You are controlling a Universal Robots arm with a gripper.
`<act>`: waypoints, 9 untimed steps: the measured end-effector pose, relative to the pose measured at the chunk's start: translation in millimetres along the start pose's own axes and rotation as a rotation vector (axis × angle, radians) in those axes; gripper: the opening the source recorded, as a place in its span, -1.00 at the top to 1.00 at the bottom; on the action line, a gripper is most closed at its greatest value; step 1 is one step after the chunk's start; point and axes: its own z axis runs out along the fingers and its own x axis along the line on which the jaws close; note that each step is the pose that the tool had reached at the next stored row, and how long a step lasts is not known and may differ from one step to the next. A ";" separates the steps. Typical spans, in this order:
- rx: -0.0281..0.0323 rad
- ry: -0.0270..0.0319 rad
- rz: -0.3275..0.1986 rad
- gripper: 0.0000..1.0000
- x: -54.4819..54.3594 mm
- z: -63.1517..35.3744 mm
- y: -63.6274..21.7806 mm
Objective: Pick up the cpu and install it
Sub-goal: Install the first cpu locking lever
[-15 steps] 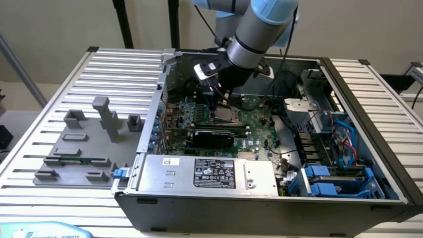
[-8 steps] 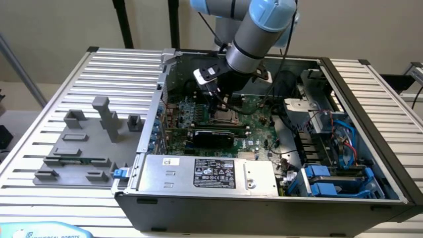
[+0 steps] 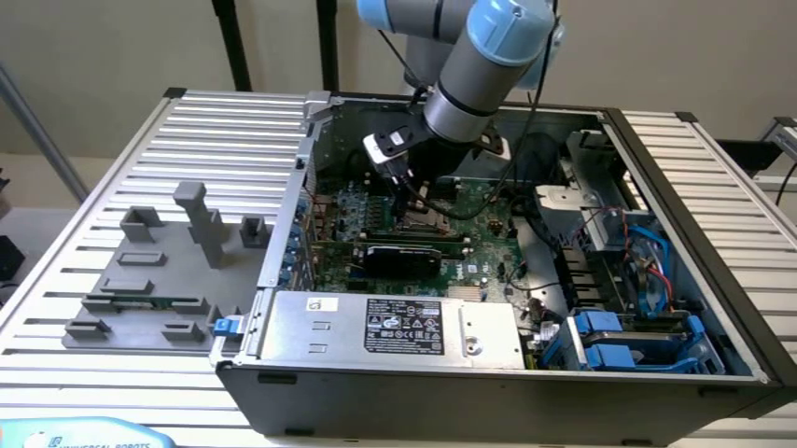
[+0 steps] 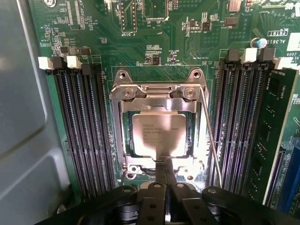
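The cpu [image 4: 158,135] lies flat inside the metal socket frame [image 4: 150,90] on the motherboard [image 4: 187,47], squared to its walls as seating demands, while the jaws, pinched shut and apparently holding nothing, hang just over one edge

Arm [image 3: 480,65] is reaching into open computer case [image 3: 498,401]
Gripper [image 3: 415,207] is hanging over the motherboard [image 3: 480,233], grey fixture blocks [image 3: 162,271] sitting at nine o'clock.
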 end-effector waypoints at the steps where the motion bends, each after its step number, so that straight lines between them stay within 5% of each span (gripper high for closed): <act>1: 0.0002 0.0002 0.000 0.79 0.2 -2.5 -1.1; 9: 0.0009 -0.0004 0.000 0.79 1.8 -28.9 -20.0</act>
